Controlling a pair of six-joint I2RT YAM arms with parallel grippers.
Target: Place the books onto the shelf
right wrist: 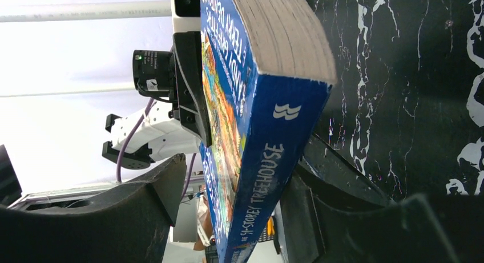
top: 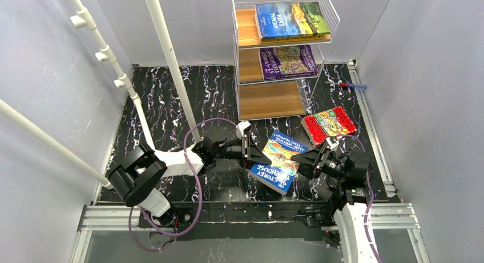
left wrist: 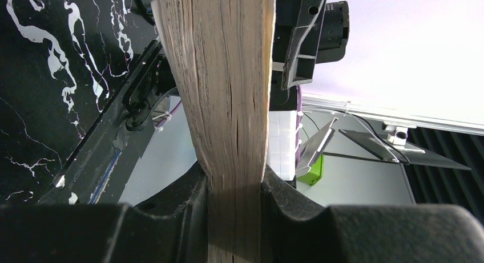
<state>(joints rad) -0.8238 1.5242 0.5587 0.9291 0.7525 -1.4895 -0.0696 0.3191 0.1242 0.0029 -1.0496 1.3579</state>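
Observation:
A blue "Storey Treehouse" book (top: pixel 279 156) hangs tilted well above the black marbled table, between my two grippers. My left gripper (top: pixel 258 154) is shut on its page edge (left wrist: pixel 222 75), both pads pressing the covers (left wrist: pixel 235 186). My right gripper (top: pixel 303 162) straddles the spine end (right wrist: pixel 268 160) and stands open (right wrist: pixel 240 180): one finger (right wrist: pixel 142 200) is clear of the front cover, the other (right wrist: pixel 325 211) sits by the back cover. A red book (top: pixel 329 123) lies flat at the right. The shelf (top: pixel 273 100) holds "Animal Farm" (top: pixel 291 20) on top and a purple book (top: pixel 288 61) on the middle board.
White poles (top: pixel 165 52) slant over the left half of the table, one with knobs (top: pixel 108 55). A small red-and-blue tool (top: pixel 349 86) lies by the right wall. Grey walls close in on both sides. The shelf's bottom board is bare.

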